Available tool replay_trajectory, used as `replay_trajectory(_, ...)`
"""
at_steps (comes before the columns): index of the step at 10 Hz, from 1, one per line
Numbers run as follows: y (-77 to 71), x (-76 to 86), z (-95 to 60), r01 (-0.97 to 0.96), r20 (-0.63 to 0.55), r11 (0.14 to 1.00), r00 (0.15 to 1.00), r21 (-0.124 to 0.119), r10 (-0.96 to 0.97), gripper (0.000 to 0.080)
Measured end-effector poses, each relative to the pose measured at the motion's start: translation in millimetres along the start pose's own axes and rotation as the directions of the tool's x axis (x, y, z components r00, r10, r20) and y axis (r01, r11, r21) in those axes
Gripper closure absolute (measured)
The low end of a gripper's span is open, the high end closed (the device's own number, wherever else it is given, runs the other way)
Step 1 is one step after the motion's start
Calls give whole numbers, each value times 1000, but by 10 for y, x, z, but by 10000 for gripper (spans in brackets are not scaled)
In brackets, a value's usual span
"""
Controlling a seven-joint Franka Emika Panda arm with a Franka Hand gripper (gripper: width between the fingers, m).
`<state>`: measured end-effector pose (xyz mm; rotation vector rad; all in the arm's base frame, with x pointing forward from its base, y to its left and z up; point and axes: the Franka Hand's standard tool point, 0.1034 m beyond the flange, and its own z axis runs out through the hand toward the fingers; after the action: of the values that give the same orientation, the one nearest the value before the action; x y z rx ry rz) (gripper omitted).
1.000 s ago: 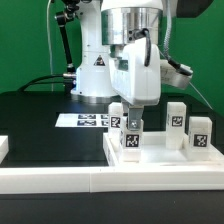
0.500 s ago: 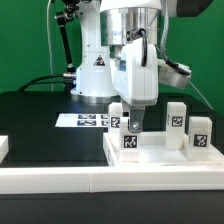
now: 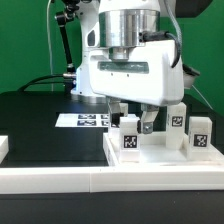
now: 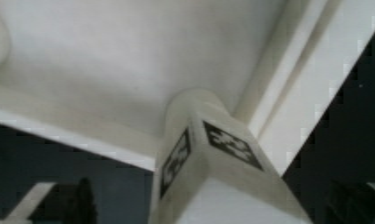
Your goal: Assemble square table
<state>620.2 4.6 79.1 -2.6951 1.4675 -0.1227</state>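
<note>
The square table top (image 3: 160,156) is a white rimmed tray at the exterior view's right. A white leg post (image 3: 130,137) with a black-and-white tag stands upright at its near left corner. My gripper (image 3: 136,125) is straight above this post, broadside to the camera, with a finger on each side of the post's top. The jaws look open, with gaps to the post. In the wrist view the tagged post (image 4: 210,160) rises between my fingers (image 4: 68,200), with the tray's floor and rim (image 4: 282,70) behind it. Two more leg posts (image 3: 177,120) (image 3: 199,134) stand on the tray's right.
The marker board (image 3: 85,120) lies flat on the black table, left of the tray. A long white border rail (image 3: 90,181) runs along the front edge. The robot's white base (image 3: 95,70) stands behind.
My hand has turned partway around the vertical axis, showing more of its broad side, staying over the near-left leg post. The post and the tray have not moved.
</note>
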Motion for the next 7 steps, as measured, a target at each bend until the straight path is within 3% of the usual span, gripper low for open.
replay_trajectory(3,-31,-16,-11,284,-7,959,959,-9,-284,151)
replay_trajectory(7,-27,-10,-11,581,0,814,814,-14,-581,151)
